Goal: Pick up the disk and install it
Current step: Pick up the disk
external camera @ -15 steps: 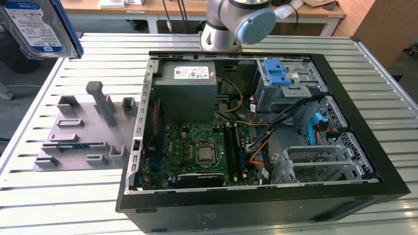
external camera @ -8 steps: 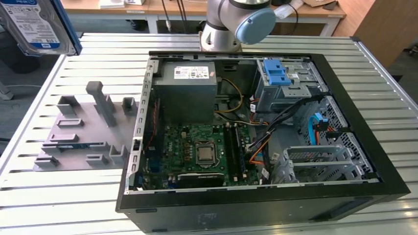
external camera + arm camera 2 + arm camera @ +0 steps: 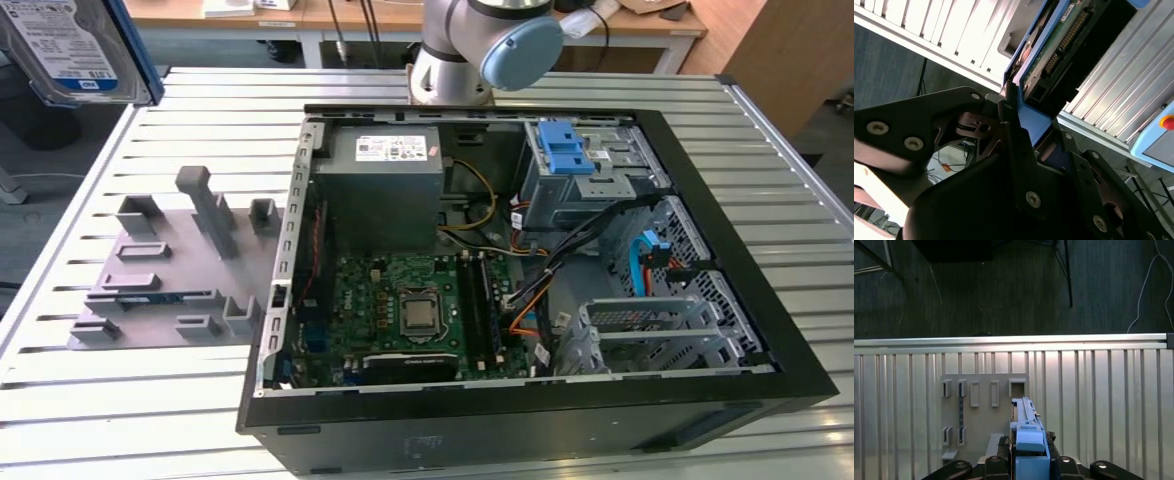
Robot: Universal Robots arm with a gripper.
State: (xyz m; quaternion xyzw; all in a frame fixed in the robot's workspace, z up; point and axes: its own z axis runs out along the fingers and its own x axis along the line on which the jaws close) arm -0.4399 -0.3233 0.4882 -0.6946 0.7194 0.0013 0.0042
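Blue-railed disk (image 3: 78,50) pinched by pincer (image 3: 1029,446) | aloft | grey rack (image 3: 160,270), open computer case (image 3: 534,432) on slatted table (image 3: 134,420)

The grey jointed robot arm (image 3: 454,60) stands at the exterior view's top. Its black 2-fingered gripper (image 3: 1029,452) is clamped on the blue-railed silver disk (image 3: 1024,415).

An open computer case (image 3: 534,432) is lying on the slatted table (image 3: 107,400), with a grey rack (image 3: 160,268) sitting just beside it.
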